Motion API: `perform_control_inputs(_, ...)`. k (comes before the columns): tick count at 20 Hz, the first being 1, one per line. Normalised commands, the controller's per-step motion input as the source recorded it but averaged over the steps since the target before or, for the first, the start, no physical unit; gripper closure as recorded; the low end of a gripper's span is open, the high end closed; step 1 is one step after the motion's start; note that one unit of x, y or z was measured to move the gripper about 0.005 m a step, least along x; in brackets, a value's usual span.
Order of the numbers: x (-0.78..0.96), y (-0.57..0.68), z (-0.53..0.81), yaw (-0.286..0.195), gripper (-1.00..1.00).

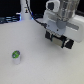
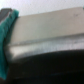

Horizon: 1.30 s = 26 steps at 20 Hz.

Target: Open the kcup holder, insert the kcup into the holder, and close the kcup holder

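White tabletop (image 1: 35,55) fills most of the exterior view. At about seven o'clock stands the kcup (image 1: 16,55), upright, green top showing, alone and untouched. At two o'clock the gripper (image 1: 59,41) hangs at the black kcup holder (image 1: 64,42); whether its jaws grip anything I cannot tell. Judging from this, insertion and closing remain undone.
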Motion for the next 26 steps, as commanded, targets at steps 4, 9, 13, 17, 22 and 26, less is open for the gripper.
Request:
perform_control_inputs(4,0.17,-0.16,0.19,-0.071,-1.00)
perform_control_inputs(9,0.09,-0.48,0.41,-0.196,-1.00)
perform_control_inputs(13,0.08,-0.58,0.33,-0.219,-1.00)
perform_control_inputs(17,0.04,-0.54,0.26,-0.250,-1.00)
perform_control_inputs(22,0.01,-0.47,0.18,-0.283,-1.00)
perform_control_inputs(26,-0.02,-0.45,0.10,-0.290,-1.00)
